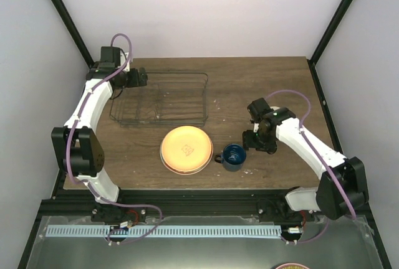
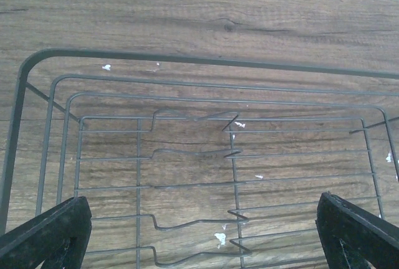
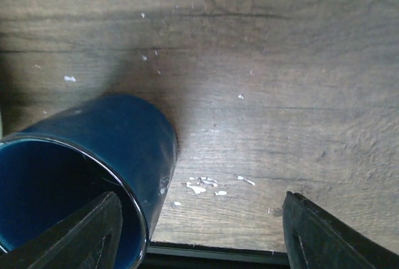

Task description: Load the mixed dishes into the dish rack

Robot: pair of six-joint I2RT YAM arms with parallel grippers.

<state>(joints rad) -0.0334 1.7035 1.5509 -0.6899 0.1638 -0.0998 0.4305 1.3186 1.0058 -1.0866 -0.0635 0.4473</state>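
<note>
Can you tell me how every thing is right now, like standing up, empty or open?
Grey wire dish rack: empty, flat on the brown wooden table.
Orange-yellow round plate: lying flat, face up, outside the rack.
Dark blue mug: upright, looks empty, outside the rack.
Left gripper: open, over the rack, holding nothing.
Right gripper: open, one finger over the mug's mouth, the other outside.

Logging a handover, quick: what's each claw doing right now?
Left claw: open, empty, over the dish rack.
Right claw: open, straddling the dark blue mug wall, not clamped.
</note>
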